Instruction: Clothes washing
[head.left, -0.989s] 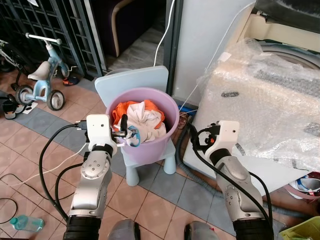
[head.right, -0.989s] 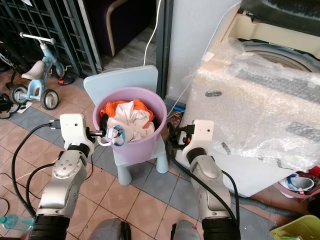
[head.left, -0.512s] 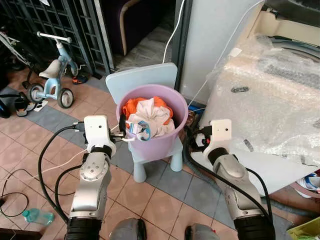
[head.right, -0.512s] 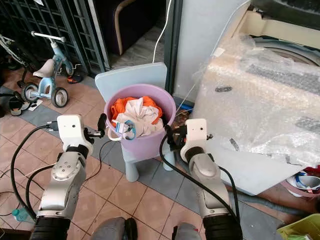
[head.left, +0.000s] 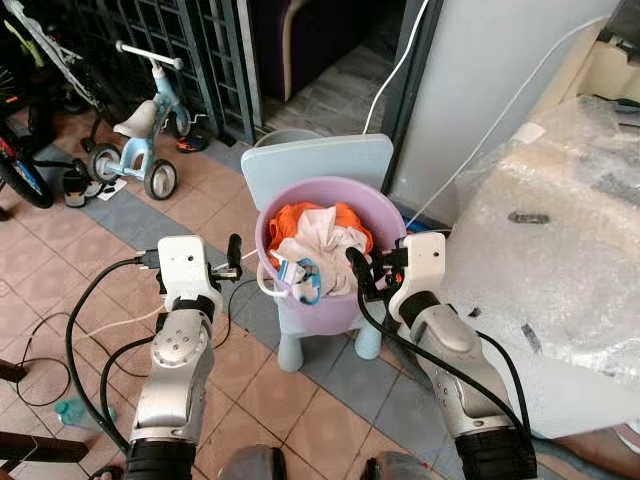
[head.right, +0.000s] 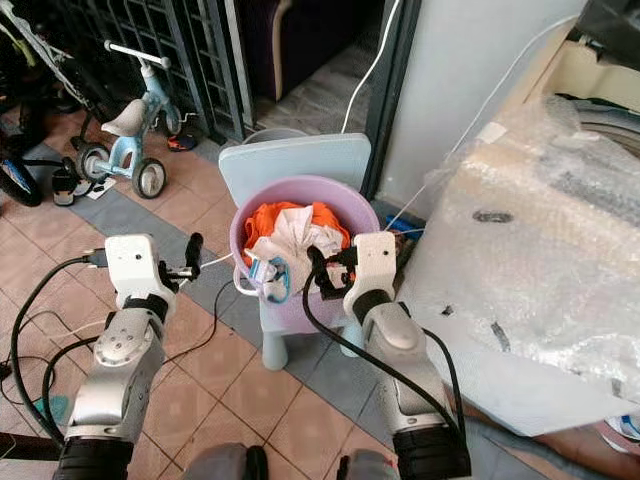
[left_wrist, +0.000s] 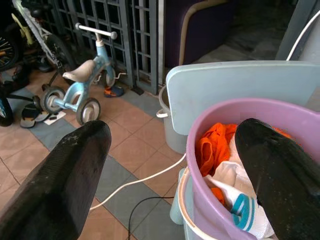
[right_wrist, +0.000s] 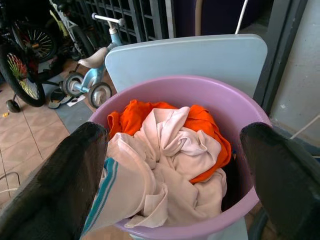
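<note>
A purple bucket (head.left: 330, 285) sits on the seat of a small pale blue chair (head.left: 318, 172), right in front of the robot, on the tiled floor (head.left: 70, 275). It is heaped with laundry: an orange garment (right_wrist: 200, 125) at the back, a crumpled white cloth (right_wrist: 170, 160) over it, and a white piece with teal stripes (head.left: 300, 275) spilling over the near rim.

The left claw (head.left: 232, 262) is held out just beside the bucket's left side, its fingers (left_wrist: 65, 180) spread wide apart with nothing between them; from the wrist, one finger frames the floor side and the other sits against the bucket's side of the picture. The right claw (head.left: 355, 272) is up at the bucket's right rim, and it too is spread wide: in the right wrist view its two fingers (right_wrist: 55, 180) stand on either side of the whole bucket opening, holding nothing.

To the robot's right stands a big bulky shape wrapped in bubble wrap (head.left: 560, 250), well above the bucket's height. A white cable (head.left: 395, 65) runs down the wall behind the chair. Off to the left, by a dark metal gate (head.left: 170, 40), a child's light blue tricycle (head.left: 135, 140) is parked, with a bicycle wheel (right_wrist: 20, 65) nearby. A dark cable (head.left: 40, 360) loops over the floor by the robot's left arm.
</note>
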